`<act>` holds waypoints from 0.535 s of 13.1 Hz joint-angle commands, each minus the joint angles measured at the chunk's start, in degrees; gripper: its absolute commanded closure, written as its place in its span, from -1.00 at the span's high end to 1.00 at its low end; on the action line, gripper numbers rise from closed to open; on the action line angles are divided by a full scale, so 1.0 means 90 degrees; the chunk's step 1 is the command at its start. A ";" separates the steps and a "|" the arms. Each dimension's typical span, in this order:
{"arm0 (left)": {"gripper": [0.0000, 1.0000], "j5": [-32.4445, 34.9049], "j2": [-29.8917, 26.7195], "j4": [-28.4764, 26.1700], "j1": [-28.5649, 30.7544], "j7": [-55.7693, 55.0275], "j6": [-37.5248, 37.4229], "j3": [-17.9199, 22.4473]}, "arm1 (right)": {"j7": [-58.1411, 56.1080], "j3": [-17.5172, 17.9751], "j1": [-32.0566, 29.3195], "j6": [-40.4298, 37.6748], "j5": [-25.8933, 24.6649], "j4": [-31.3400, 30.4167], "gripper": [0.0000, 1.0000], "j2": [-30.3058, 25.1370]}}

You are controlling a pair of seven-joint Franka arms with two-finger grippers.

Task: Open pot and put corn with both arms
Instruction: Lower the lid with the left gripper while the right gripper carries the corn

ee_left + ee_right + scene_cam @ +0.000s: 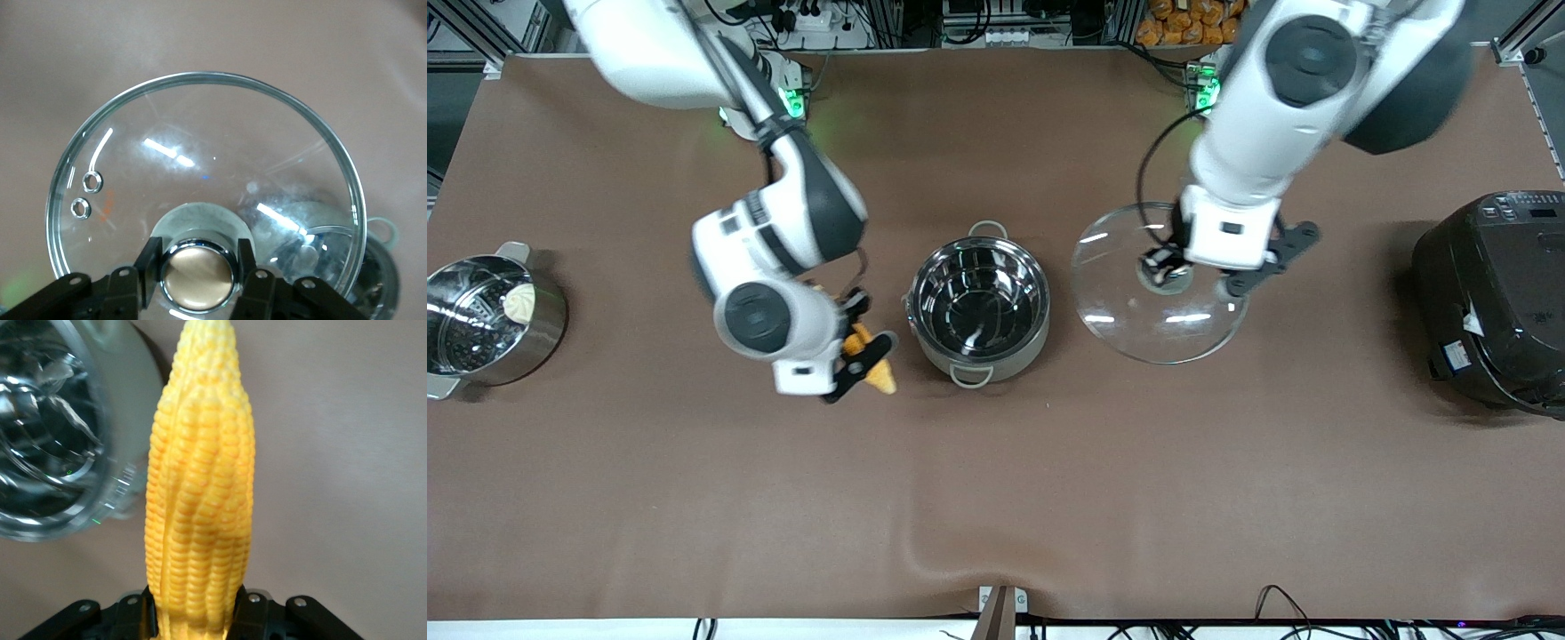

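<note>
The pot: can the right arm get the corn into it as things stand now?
Probably yes. The pot stands open; the left gripper holds its lid aside by the knob. The right gripper holds the corn beside the pot.

The corn [200, 487] has its thick end hidden between the right pincer [197, 617] fingers, its tip cut off by the right wrist view's edge. The pot [47, 433] beside it is blurred and partly out of frame.

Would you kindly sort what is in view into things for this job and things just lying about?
For the job: pot, open; glass lid, held by left gripper; corn, held by right gripper.
Lying about: steamer pot with bun; rice cooker.
</note>
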 commanded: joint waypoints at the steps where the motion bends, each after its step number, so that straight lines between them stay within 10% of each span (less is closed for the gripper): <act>1: -1.00 -0.0233 -0.0663 -0.1244 0.0346 0.0480 0.0668 -0.0089 | 0.0776 -0.0101 0.0741 0.0023 -0.0063 -0.0058 -0.76 -0.0065; 7: -1.00 -0.0204 -0.0859 -0.2691 0.0912 0.1369 0.1606 -0.0089 | 0.1794 -0.0111 0.1524 0.0783 -0.0454 -0.0224 -0.70 0.0218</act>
